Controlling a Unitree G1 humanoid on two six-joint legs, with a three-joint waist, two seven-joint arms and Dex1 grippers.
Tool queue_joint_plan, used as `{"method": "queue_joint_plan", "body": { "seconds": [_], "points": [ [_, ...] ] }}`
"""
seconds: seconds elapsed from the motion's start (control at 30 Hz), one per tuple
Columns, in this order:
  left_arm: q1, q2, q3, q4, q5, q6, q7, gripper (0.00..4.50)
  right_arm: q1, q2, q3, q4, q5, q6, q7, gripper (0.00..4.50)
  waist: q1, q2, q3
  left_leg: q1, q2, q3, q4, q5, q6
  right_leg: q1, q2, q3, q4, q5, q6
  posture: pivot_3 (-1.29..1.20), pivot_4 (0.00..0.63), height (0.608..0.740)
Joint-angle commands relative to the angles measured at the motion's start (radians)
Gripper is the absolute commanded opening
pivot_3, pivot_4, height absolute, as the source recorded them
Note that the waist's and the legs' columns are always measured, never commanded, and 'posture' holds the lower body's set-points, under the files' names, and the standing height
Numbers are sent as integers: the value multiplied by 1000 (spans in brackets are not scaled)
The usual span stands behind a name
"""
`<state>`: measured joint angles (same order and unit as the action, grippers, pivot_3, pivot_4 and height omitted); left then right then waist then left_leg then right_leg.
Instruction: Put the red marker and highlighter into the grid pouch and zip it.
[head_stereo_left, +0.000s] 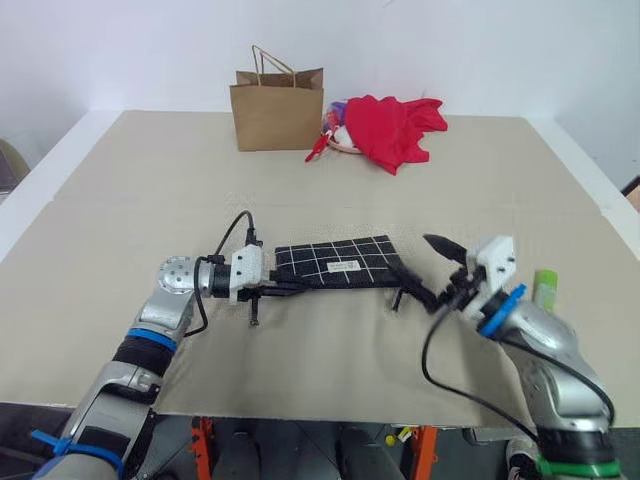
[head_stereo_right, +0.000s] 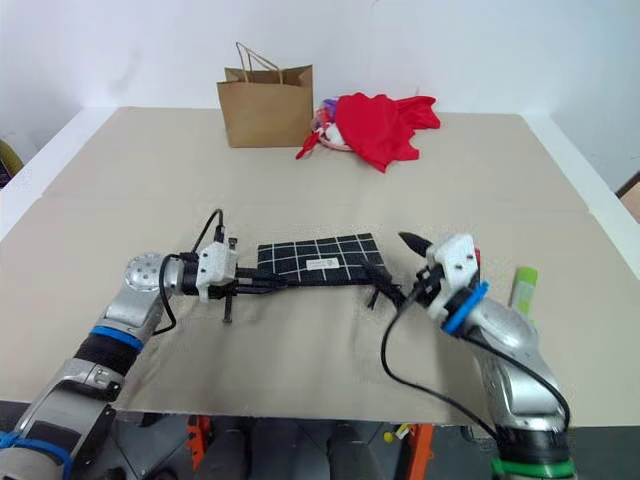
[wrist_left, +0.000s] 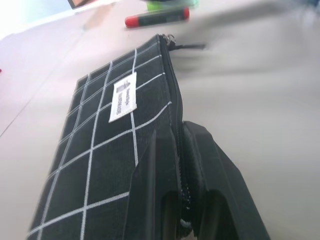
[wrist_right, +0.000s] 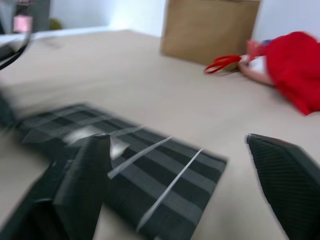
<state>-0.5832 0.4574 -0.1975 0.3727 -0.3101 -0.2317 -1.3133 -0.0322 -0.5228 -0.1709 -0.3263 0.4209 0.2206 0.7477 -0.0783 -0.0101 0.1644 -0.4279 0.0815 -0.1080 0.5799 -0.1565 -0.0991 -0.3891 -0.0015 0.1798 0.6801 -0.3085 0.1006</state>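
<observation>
Paper bag beyond grid pouch

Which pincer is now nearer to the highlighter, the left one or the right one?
The right. The right pincer stands open just beside the highlighter, between it and the grid pouch. The left pincer is shut on the pouch's far end.

My arms are silver-grey metal with bright blue rings, white wrist blocks looped by black cables, a round screw-dotted disc at frame left, and a left claw and right claw with matte black, ribbed fingers.
</observation>
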Motion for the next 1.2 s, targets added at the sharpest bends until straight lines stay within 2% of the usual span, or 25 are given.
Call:
{"method": "queue_joint_plan", "body": {
  "seconds": [0.03, 0.27, 0.77, 1.2],
  "points": [
    [26, 22, 23, -127, -58, 116, -11, 0, 75, -23, -12, -87, 7, -76, 53, 4488, -1, 0, 0, 0, 0, 0, 1, 0, 0, 0, 0, 0, 1, 0, 0, 0, 150, 740],
    [51, 27, 34, -198, -69, 199, 5, 0, 124, -27, 2, -47, -48, -156, 56, 4488, -1, -1, 1, 1, 0, 0, 4, 2, -4, 2, 0, 0, 1, 0, -4, 0, 150, 740],
    [44, 13, 45, -194, -60, 206, 32, 0, 246, -93, -53, -41, 27, -123, 129, 4488, 0, -1, 1, 1, 0, 0, 2, 2, -3, 3, 0, 0, 1, 0, -1, 0, 150, 740],
    [68, 9, 36, -243, -60, 216, 38, 0, 198, -80, -30, -2, 61, -57, 127, 4488, 2, -1, 1, 1, 0, 0, 3, 2, -3, 3, 0, 0, 1, 0, -1, 0, 150, 740]
  ]
}}
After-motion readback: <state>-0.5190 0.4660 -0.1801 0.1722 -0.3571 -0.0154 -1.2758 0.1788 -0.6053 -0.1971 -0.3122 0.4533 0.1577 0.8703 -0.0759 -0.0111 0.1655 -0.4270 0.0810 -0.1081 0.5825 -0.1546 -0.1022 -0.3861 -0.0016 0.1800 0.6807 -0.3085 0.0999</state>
